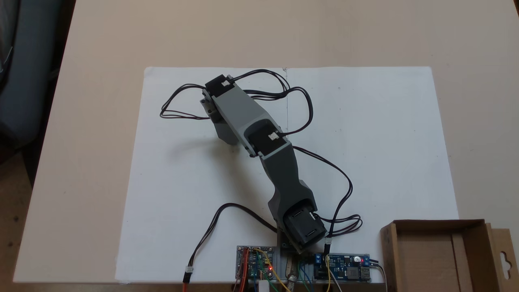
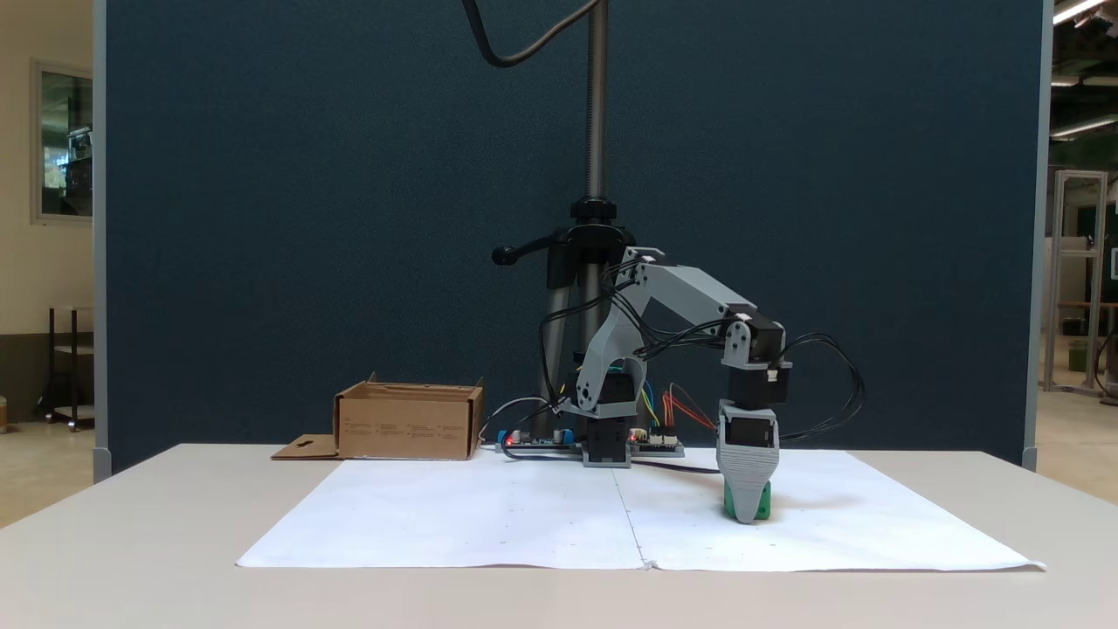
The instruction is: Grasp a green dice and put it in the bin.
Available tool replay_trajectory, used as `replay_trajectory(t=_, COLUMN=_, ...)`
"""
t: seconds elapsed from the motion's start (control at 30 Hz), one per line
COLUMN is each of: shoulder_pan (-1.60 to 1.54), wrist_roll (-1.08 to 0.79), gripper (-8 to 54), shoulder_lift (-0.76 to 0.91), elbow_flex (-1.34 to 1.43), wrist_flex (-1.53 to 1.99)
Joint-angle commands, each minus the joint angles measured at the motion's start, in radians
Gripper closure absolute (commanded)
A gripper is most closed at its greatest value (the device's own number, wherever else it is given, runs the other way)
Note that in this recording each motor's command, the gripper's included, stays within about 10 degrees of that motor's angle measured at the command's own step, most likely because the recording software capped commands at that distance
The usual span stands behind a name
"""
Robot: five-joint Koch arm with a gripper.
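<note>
**A:** So where's the green dice [image 2: 762,505] at? From the side-on fixed view I can just see it poking out on both sides of the grey pincer [image 2: 748,514], sitting on the white paper [image 2: 489,515], right of the middle seam.

**B:** Yep, down on the paper, well apart from the bin [image 2: 409,424]. It's a cube, so no real long axis, and the pips are too small to read which face is up. Pincer points straight down over it, tip low by the paper.

**A:** Gripping it or not?

**B:** Can't tell. Only one jaw faces the camera, and from above the arm [image 1: 259,142] covers it.

**A:** And the bin?

**B:** Brown cardboard box [image 1: 440,255] at the bottom right corner from above, sitting on the surface by the circuit boards [image 1: 344,267]. Just bare brown bottom inside, slotted flap folded out to the side.
</note>
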Motion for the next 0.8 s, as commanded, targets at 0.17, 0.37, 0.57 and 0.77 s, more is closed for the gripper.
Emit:
replay_trajectory(t=0.17, shoulder_pan=-0.015, wrist_roll=0.091, gripper=22.1, shoulder_lift=0.02, elbow_flex=-0.014, wrist_flex=-0.005)
replay_trajectory(t=0.37, shoulder_pan=-0.014, wrist_roll=0.089, gripper=33.5, shoulder_lift=0.031, elbow_flex=-0.006, wrist_flex=-0.008)
replay_trajectory(t=0.57, shoulder_pan=0.037, wrist_roll=0.087, gripper=33.5, shoulder_lift=0.104, elbow_flex=-0.006, wrist_flex=-0.006)
replay_trajectory(t=0.77, shoulder_pan=0.199, wrist_roll=-0.025, gripper=33.5, shoulder_lift=0.296, elbow_flex=-0.008, wrist_flex=-0.017)
